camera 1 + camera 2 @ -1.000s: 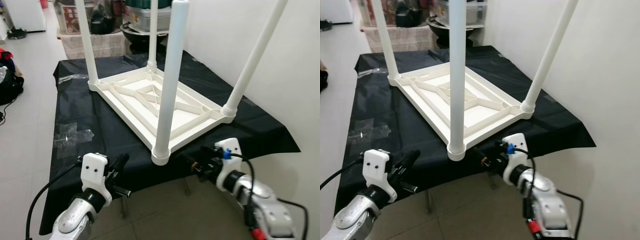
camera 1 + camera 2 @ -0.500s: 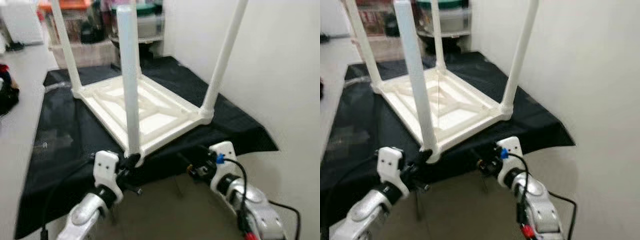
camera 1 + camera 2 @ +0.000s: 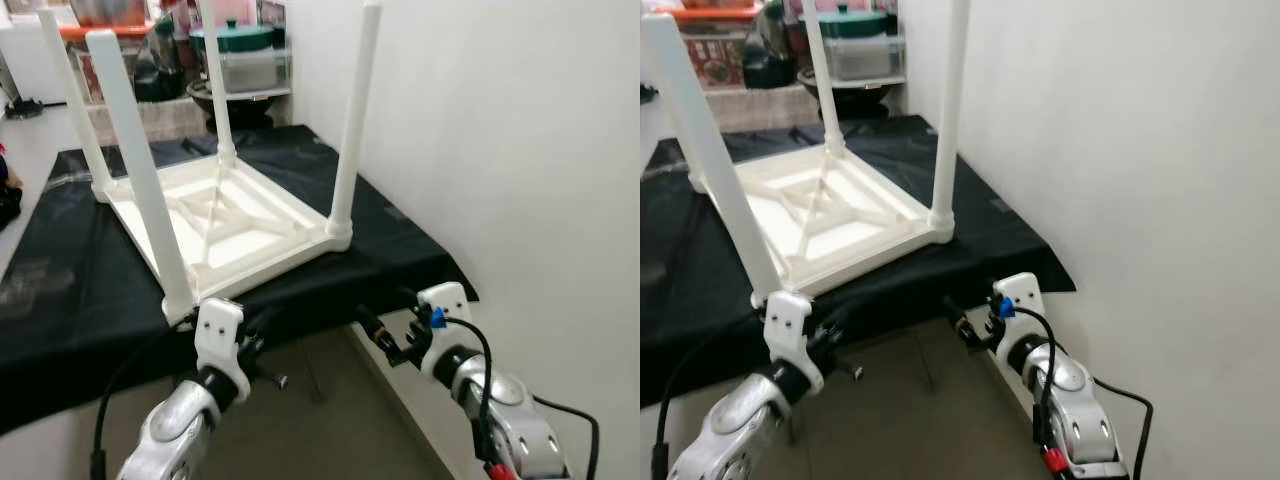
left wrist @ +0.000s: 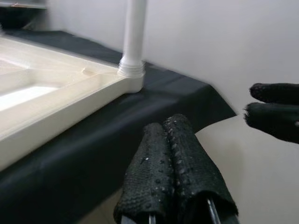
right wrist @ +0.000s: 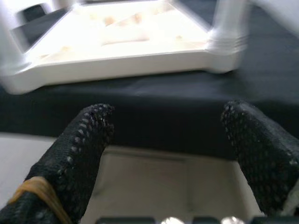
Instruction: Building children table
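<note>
White plastic table (image 3: 225, 225) lies upside down on a black sheet (image 3: 400, 255), ribbed underside up. Four round legs (image 3: 352, 125) stand upright, one at each corner.

Upturned table (image 3: 215, 215) on black-draped surface (image 3: 390, 250), white wall (image 3: 520, 150) close alongside.

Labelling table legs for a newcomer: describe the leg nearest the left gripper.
Start at the black cloth, where the white children's table lies upside down with four legs pointing up. Follow its front edge to the corner just above the left gripper. The leg there looks the thickest, being closest to the camera.
</note>
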You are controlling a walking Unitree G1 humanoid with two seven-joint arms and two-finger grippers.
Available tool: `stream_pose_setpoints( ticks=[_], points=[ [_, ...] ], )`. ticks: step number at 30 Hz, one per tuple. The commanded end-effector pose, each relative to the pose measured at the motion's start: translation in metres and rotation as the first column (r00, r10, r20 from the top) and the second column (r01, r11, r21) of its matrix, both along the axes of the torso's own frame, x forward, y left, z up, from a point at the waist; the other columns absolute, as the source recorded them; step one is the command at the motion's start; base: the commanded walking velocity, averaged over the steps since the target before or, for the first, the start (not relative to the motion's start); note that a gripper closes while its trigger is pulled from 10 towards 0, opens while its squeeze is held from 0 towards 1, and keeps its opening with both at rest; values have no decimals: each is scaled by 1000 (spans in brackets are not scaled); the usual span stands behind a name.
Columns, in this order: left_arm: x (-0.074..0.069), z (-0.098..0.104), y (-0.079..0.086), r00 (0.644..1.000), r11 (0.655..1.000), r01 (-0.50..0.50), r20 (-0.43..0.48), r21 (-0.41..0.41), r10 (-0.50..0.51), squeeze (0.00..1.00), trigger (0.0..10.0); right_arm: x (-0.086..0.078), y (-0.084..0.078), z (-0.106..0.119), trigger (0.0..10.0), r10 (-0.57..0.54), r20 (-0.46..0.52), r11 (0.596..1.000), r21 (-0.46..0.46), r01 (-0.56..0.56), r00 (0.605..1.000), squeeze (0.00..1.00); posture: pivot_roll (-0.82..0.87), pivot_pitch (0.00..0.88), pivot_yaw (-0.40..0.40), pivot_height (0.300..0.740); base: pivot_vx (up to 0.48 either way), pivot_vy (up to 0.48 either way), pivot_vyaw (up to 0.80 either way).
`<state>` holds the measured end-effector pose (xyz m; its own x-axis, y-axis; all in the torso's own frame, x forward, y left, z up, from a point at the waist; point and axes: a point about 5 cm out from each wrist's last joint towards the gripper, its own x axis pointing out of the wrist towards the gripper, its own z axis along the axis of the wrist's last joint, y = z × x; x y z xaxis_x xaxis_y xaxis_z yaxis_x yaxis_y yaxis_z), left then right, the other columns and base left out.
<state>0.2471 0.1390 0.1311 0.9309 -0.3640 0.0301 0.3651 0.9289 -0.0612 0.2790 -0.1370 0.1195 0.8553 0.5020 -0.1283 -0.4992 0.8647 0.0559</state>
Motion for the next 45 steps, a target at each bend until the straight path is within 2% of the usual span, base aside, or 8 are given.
stream_pose_setpoints(
  ticks=[1,9,15,24,31,39,42,45],
  points=[
    [2,-1,1,1000,1000,-10,1,17,10,0,10000,1,-1,0,10000,3,11,1000,7,-3,1000,0,-80,0,-49,740,0,0,800],
    [9,4,3,1000,999,-27,18,34,26,0,10000,4,-2,1,10000,-26,9,999,38,26,1000,0,-85,0,-39,740,0,0,300],
    [14,14,-5,997,1000,24,67,17,-25,0,10000,6,-2,1,10000,-37,8,999,36,37,999,0,-93,0,-33,740,137,0,267],
    [15,18,-11,995,998,64,82,11,-65,0,10000,8,-7,5,10000,-75,21,988,138,71,997,0,-94,0,-30,740,329,0,0],
    [15,21,-15,992,996,90,89,3,-89,0,10000,6,-6,18,10000,-9,73,981,195,-6,997,0,-95,0,-29,740,338,0,0],
    [14,20,-15,992,995,95,86,1,-95,0,10000,7,-9,28,10000,4,110,983,181,-24,994,0,-99,3,-24,740,338,0,0],
    [14,20,-13,993,996,85,80,3,-85,0,10000,10,-15,50,10000,54,183,984,155,-83,982,0,-108,10,-21,740,317,0,0],
    [14,19,-13,993,996,84,77,6,-84,0,10000,10,-14,56,10000,88,202,984,135,-116,976,0,-109,11,-24,740,296,0,0]
  ],
)
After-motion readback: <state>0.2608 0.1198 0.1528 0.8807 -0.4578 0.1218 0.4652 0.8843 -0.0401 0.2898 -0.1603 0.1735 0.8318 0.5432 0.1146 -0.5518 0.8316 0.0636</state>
